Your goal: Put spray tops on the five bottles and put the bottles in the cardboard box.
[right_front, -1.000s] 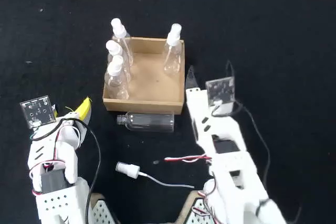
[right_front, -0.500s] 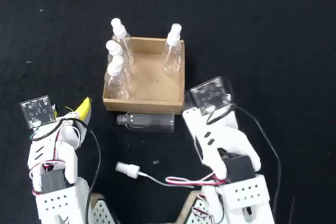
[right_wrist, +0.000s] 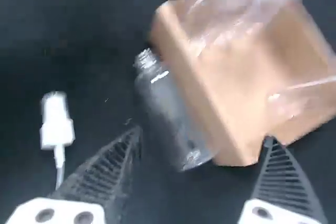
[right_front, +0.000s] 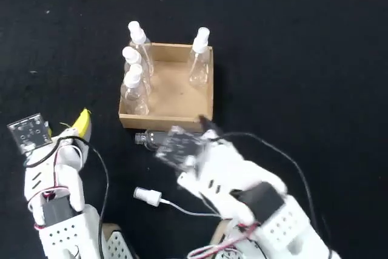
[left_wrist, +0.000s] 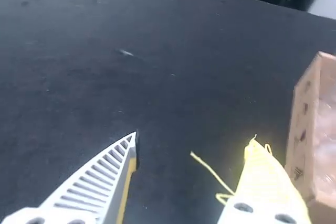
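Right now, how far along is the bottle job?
Done: three capped bottles along one wall of the cardboard box, a fourth at the opposite wall. In hand: the right end effector, open, is over the uncapped fifth bottle lying in front of the box. Remaining: fit the loose spray top, box that bottle. Left end effector open, empty.

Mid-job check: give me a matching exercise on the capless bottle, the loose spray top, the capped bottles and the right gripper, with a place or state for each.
Things:
1. capless bottle
2. loose spray top
3. four capped bottles
4. right gripper

Places or states:
A. upright in the cardboard box
B. open, over the lying bottle
C. on its side on the table, beside the box
D. on the table with its tube, apart from the bottle

Pairs: 1-C, 2-D, 3-A, 4-B.
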Robot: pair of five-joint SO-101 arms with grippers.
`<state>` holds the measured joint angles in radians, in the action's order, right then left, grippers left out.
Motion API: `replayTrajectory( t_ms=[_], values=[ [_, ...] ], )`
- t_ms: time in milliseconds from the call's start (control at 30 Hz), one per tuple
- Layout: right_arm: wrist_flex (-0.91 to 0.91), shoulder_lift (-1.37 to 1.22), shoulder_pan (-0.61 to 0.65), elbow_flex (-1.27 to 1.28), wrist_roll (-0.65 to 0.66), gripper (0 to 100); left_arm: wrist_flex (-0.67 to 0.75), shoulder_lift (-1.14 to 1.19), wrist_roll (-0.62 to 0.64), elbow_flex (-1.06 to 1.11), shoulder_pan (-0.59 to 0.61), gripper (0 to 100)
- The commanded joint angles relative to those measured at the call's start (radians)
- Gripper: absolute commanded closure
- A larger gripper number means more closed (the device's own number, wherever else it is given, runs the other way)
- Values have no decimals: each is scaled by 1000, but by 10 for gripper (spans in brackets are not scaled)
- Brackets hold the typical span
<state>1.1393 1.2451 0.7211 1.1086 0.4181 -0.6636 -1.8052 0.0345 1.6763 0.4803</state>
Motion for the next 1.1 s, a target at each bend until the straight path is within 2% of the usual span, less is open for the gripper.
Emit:
replayTrajectory(
  t_ms=[0, 100, 200, 533, 833, 1067],
  values=[
    [-81, -174, 84, -91, 11, 681, 40, -6, 60, 22, 53, 795],
    [-114, -308, 129, -150, 18, 681, 55, -6, 98, 22, 99, 795],
    [-150, -437, 144, -179, 83, 681, 57, -6, 132, 22, 124, 795],
    [-339, -776, 138, -189, 199, 679, 57, -6, 133, 22, 116, 795],
    [-336, -846, 137, -249, 204, 678, 57, -6, 133, 22, 116, 795],
    [-281, -851, 126, -248, 302, 680, 57, -6, 132, 22, 116, 795]
  ],
)
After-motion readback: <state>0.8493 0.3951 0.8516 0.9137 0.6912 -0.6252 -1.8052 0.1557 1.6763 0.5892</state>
